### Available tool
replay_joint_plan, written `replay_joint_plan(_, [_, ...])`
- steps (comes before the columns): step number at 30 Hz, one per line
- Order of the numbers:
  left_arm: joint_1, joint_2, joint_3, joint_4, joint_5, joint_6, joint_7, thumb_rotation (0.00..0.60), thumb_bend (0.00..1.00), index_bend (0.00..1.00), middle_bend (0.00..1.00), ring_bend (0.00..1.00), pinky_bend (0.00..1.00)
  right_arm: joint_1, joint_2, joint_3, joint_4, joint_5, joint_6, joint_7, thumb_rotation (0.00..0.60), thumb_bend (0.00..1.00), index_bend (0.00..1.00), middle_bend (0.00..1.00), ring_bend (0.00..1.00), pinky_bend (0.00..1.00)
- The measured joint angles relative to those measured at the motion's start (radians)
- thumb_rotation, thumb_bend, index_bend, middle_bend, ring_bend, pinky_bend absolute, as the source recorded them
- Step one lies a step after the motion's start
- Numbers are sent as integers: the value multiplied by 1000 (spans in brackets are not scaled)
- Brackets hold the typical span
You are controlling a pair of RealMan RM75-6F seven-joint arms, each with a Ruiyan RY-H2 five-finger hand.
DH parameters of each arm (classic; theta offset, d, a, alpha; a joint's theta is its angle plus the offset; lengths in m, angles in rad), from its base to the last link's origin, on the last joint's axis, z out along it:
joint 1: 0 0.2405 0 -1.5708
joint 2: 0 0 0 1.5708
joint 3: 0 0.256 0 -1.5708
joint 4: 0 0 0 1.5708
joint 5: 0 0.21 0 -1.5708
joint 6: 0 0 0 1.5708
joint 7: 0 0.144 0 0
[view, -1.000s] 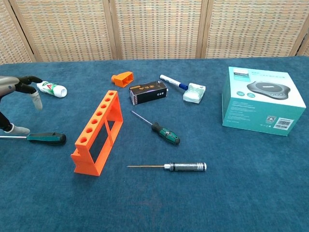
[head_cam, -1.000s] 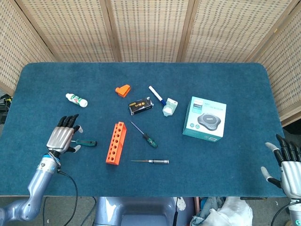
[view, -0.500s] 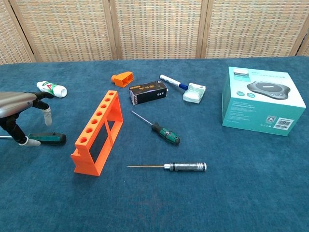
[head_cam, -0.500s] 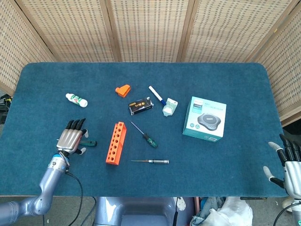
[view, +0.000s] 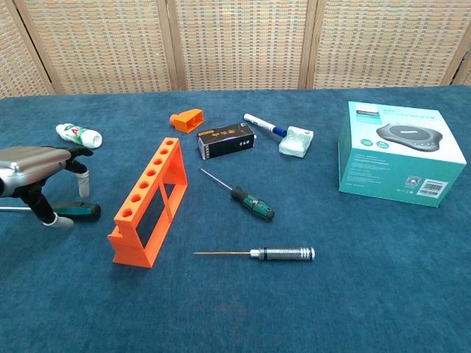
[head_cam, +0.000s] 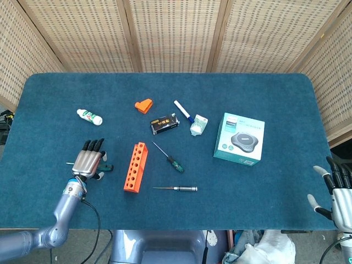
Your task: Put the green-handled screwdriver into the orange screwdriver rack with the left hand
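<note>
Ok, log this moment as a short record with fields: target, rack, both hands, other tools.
target: green screwdriver lying flat on the table, left of the rack
rack: orange rack upright, holes empty
left hand: over the screwdriver, fingers down around it, not lifted
right hand: open at the table's right edge
other tools: second screwdriver, metal-handled driver

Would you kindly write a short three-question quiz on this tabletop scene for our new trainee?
1. True or false: the left hand has already lifted the green-handled screwdriver off the table.
2. Which lies nearest the orange screwdriver rack: A) teal box B) silver-handled screwdriver C) white bottle?
3. Fill in: the right hand is seen only in the ___ view.

Key: 1 false, it lies flat under the fingers; 2 B; 3 head.
</note>
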Motion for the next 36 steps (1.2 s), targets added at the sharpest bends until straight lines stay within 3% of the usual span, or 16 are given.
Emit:
replay_joint_plan(12, [-5,-30,10,37,-10,21,-7,600,257,585,0,0,0,-1,0,0,2,-4,3,6,600,258,174,0,0,0])
replay_joint_plan(22, [2,-1,-4,-5,26,48,-59,600,260,594,0,0,0,0,-1,-1,3,-4,0,4,600,258,174,0,0,0])
replay_joint_plan(28, [27,37,-37,-79,108,126,-166,600,260,595,0,0,0,-1,-2,-2,2,-7,2,2,600,258,174,0,0,0])
replay_joint_plan(36, [87,87,-98,-198,203,224,-414,600,261,595,0,0,0,-1,-2,-2,2,-7,2,-1,600,258,174,0,0,0])
